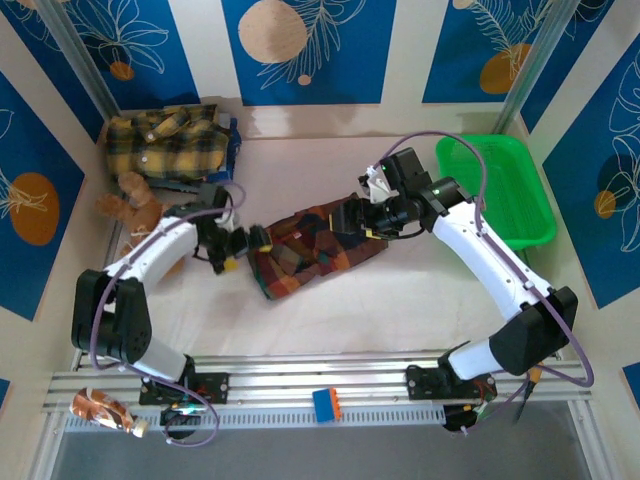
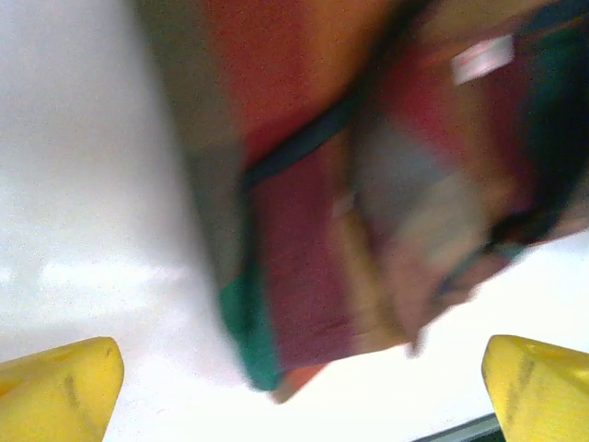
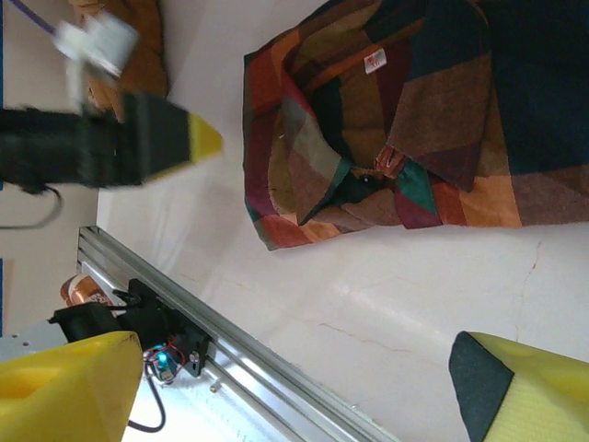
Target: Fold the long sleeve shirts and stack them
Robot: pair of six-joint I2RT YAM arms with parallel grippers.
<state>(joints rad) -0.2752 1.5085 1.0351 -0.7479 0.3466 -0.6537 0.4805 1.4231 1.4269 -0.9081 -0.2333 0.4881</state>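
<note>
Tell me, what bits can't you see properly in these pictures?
- Left wrist view: the dark shirt is smeared by blur, so its folds are unclear.
- Right wrist view: the same shirt runs off the top and right edges.
- Top view: the left arm covers the lower part of the teddy bear.
- Top view: something blue lies mostly hidden under the yellow shirt.
</note>
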